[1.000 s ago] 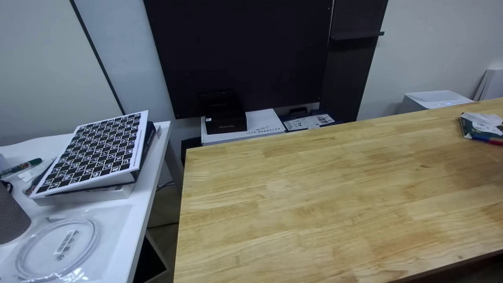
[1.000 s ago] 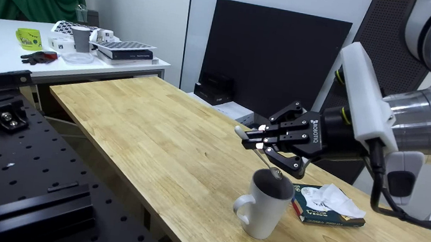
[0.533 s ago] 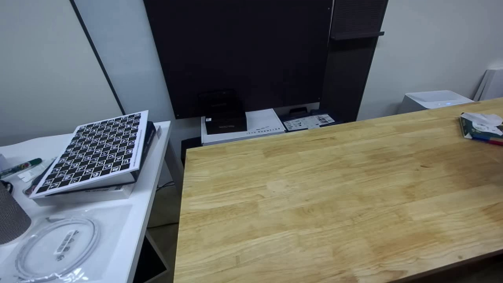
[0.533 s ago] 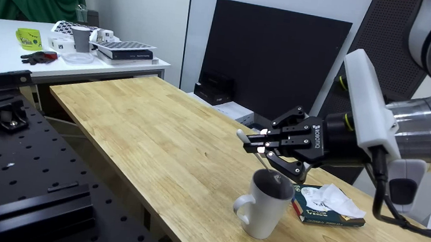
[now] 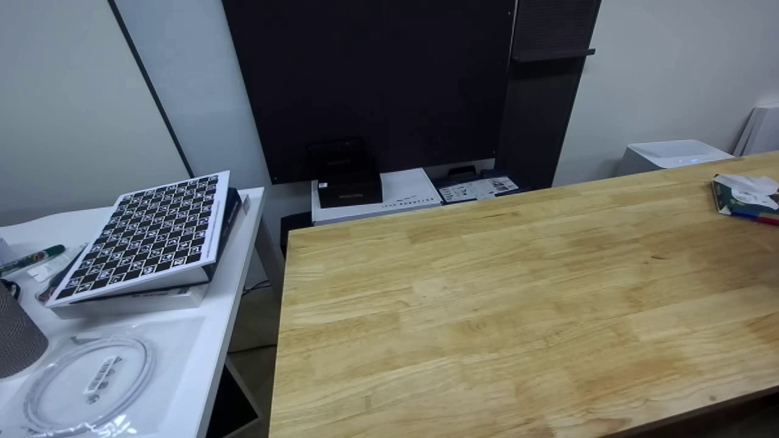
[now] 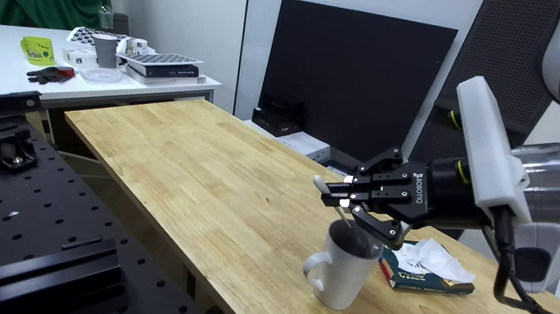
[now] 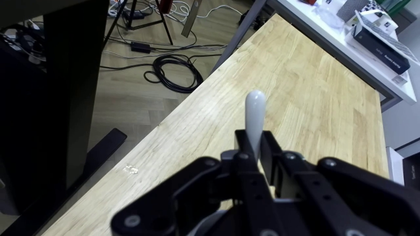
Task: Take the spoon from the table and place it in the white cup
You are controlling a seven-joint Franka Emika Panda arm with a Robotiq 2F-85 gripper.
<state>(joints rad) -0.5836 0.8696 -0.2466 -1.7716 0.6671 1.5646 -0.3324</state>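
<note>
The white cup (image 6: pixel 344 283) stands upright on the wooden table (image 6: pixel 190 168) in an exterior view, handle toward the table's near edge. My gripper (image 6: pixel 334 194) is above the cup, shut on the spoon (image 6: pixel 321 184) near its thick pale handle end. The spoon tilts down, and its thin lower part passes over the rim into the cup's mouth; its bowl is hard to make out inside. In the wrist view the handle end (image 7: pixel 255 111) stands up between the fingertips (image 7: pixel 254 139). A pale curved edge (image 7: pixel 207 220) below the fingers looks like the cup's rim.
A green tissue box (image 6: pixel 433 286) lies right beside the cup, under the gripper; it also shows in an exterior view (image 5: pixel 730 201). A black perforated bench (image 6: pixel 71 208) runs along the near side. A white side table (image 6: pixel 4 52) holds a green mug, books and other items.
My gripper has moved down and slightly right with the spoon in it. The spoon's bowl has gone from the cup's rim down into the cup. The cup has not moved.
</note>
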